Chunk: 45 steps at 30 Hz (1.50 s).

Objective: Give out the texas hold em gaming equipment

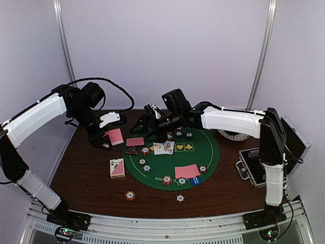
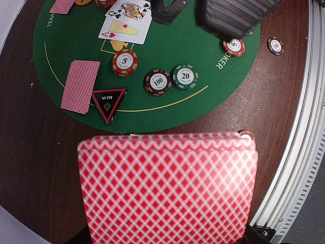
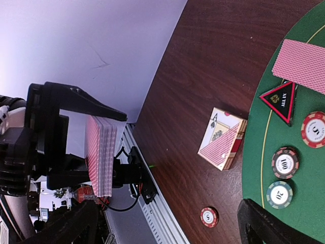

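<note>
The left pincer point(image 1: 109, 137) is clamped on a deck of pink-backed cards point(image 2: 167, 188), holding it above the brown table point(image 1: 86, 178), off the round green mat point(image 1: 208, 152) at 10 o'clock; the right pincer point(image 1: 152, 122) hangs over the mat's 11 o'clock edge, its fingers point(image 3: 271, 226) wide apart with nothing between them; on the mat, face-up cards point(image 1: 164, 148) lie just above centre; a face-down card point(image 1: 135, 142) sits at 10 o'clock with the triangle marker point(image 1: 131, 150) just below it at 9 o'clock; the blue button point(image 1: 195, 179) lies at 5 o'clock; 3 chips marked 5 point(image 2: 125, 62), 100 point(image 2: 157, 82) and 20 point(image 2: 185, 77) sit near the marker; off the mat, a card box point(image 1: 117, 168) lies at 9 o'clock and an orange-red chip point(image 1: 130, 195) at 8 o'clock
</note>
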Each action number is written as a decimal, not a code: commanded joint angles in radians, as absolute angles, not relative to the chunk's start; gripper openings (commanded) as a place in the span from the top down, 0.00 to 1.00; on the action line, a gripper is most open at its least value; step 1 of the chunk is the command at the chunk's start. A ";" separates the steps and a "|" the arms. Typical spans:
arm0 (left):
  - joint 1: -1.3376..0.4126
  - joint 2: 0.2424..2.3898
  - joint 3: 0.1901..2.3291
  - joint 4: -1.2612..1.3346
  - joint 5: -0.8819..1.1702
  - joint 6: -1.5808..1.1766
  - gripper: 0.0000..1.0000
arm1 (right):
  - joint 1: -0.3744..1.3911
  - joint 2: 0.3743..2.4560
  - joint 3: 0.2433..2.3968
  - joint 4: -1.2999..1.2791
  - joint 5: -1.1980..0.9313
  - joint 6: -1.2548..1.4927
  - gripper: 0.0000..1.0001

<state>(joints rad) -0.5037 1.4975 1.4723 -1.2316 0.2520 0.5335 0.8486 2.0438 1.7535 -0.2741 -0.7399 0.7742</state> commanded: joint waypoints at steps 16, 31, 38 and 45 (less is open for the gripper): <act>-0.497 1.508 1.529 -1.218 0.296 0.534 1.00 | 0.900 2.189 1.891 -0.020 -0.945 1.052 0.09; -0.497 1.509 1.528 -1.219 0.304 0.531 1.00 | 0.917 2.332 2.041 0.040 -0.967 1.165 0.12; -0.497 1.501 1.520 -1.219 0.303 0.531 1.00 | 0.914 2.372 2.055 0.099 -0.975 1.231 0.18; -0.497 1.497 1.518 -1.219 0.302 0.534 1.00 | 0.886 2.334 1.945 0.131 -0.979 1.240 0.30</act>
<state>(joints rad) -0.4984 1.5051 1.5021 -1.2324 0.2840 0.5285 0.9066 2.3623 2.0178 0.0830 -0.9668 1.2232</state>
